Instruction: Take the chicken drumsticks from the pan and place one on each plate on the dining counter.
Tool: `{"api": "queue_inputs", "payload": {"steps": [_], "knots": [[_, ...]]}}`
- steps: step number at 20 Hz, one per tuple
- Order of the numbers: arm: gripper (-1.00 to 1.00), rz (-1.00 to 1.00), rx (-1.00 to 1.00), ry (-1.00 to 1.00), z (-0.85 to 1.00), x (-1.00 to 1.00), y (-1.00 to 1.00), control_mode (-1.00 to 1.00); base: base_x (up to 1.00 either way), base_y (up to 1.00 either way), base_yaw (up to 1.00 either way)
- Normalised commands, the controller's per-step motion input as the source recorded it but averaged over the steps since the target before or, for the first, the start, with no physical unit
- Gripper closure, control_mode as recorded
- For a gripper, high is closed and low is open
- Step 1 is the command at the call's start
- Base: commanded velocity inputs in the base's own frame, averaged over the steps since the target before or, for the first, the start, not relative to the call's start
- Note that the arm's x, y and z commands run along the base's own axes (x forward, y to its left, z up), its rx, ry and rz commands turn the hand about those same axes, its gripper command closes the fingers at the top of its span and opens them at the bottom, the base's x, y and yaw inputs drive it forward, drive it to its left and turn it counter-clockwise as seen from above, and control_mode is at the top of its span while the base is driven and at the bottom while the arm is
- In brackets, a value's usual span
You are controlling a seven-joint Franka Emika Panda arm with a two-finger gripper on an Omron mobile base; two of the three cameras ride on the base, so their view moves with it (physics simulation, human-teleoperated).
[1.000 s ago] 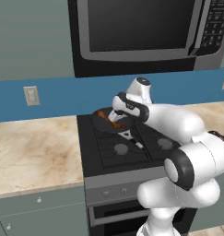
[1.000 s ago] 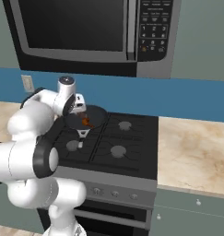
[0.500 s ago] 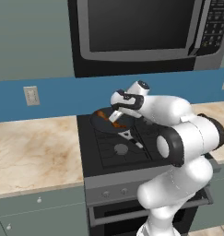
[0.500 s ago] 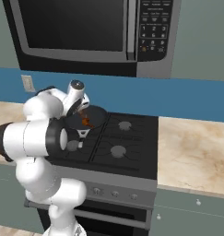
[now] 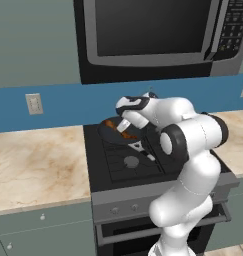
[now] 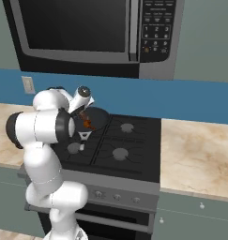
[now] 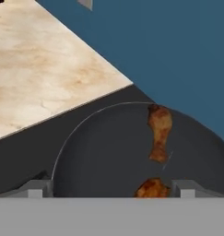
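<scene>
Your gripper hangs over the pan with its jaws wide apart and empty, and the near drumstick sits between them, closer to the right tip. The second drumstick lies just beyond (long axis running straight away from the jaws). Both look small, reddish-brown and knobbly.

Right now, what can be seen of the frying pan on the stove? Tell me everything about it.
The pan is round, shallow and black with a thin lighter rim, sitting flat on the stove at its back left burner, near the blue wall. Two reddish-brown drumsticks lie inside: one stretched out whole, the other partly cut off at the hand view's lower edge. The open hand hovers just over the pan, touching neither it nor the meat as far as shows.
</scene>
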Motion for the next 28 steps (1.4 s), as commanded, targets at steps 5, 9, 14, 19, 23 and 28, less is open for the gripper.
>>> {"api": "queue_inputs", "payload": {"steps": [5, 9, 14, 19, 23, 28], "knots": [[-1.0, 0.0, 0.0, -0.02, -0.36, 0.48, 0.14, -1.0, 0.0, 0.0, 0.0], [-1.0, 0.0, 0.0, -0.04, -0.24, 0.47, 0.03, -1.0, 0.0, 0.0, 0.0], [-1.0, 0.0, 0.0, 0.0, -0.24, 0.49, 0.0, -1.0, 0.0, 0.0, 0.0], [-1.0, -0.01, 0.0, 0.0, -0.39, 0.49, 0.07, -1.0, 0.0, 0.0, 0.0], [-1.0, -0.04, 0.0, -0.01, -0.24, 0.51, 0.11, -1.0, 0.0, 0.0, 0.0], [-1.0, -0.01, 0.0, -0.02, -0.15, 0.62, 0.14, -1.0, 0.0, 0.0, 0.0]]}}
